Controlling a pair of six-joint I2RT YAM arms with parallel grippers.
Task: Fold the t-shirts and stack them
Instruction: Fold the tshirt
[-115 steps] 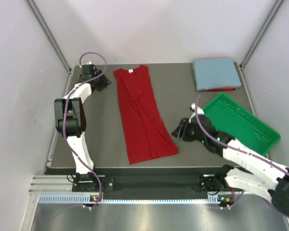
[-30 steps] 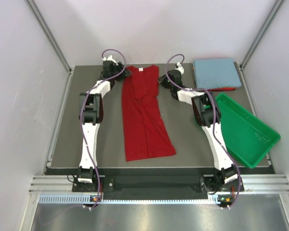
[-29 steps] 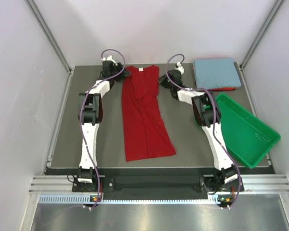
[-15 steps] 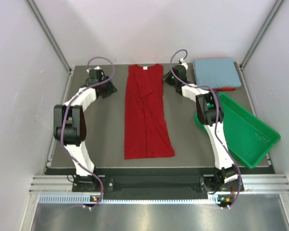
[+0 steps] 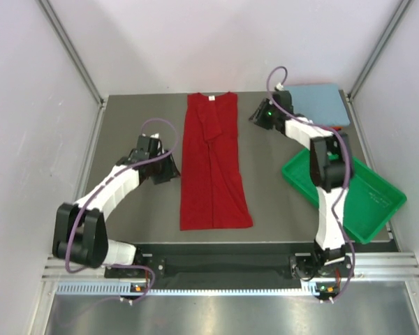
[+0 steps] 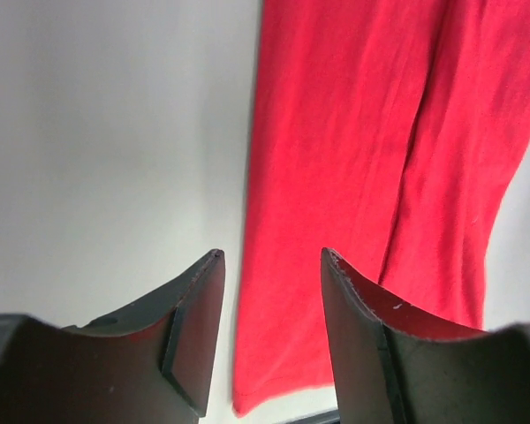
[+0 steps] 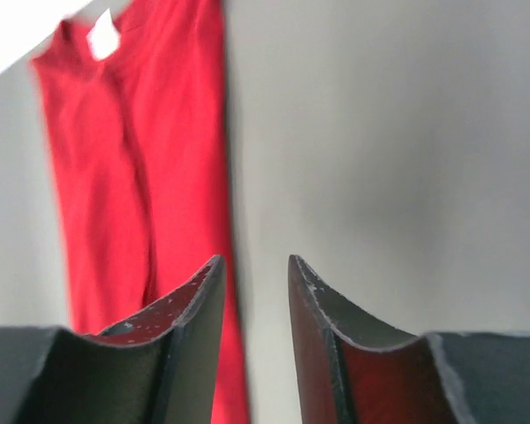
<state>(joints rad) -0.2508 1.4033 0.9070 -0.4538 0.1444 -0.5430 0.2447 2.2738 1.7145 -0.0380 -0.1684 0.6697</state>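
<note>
A dark red t-shirt point(image 5: 214, 164) lies folded lengthwise as a long strip down the middle of the table, its white neck label point(image 5: 211, 98) at the far end. My left gripper point(image 5: 172, 169) hovers just left of the strip's middle, open and empty; in the left wrist view the gripper point(image 6: 269, 258) looks over the red cloth point(image 6: 362, 132) and its hem. My right gripper point(image 5: 255, 116) is open beside the collar end, apart from the cloth. In the right wrist view the gripper point(image 7: 254, 261) holds nothing, with the shirt point(image 7: 132, 159) to its left. A folded light blue t-shirt point(image 5: 318, 103) sits at the back right on a red one point(image 5: 341, 128).
A green plastic tray point(image 5: 363, 199) stands tilted at the right, under my right arm's elbow. The dark table point(image 5: 126, 209) ends at metal rails in front, with white walls and slanted frame posts on both sides.
My right gripper has opened and drawn right, away from the collar. The left arm has swung back toward the near side along the shirt's left edge. The shirt now lies straighter.
</note>
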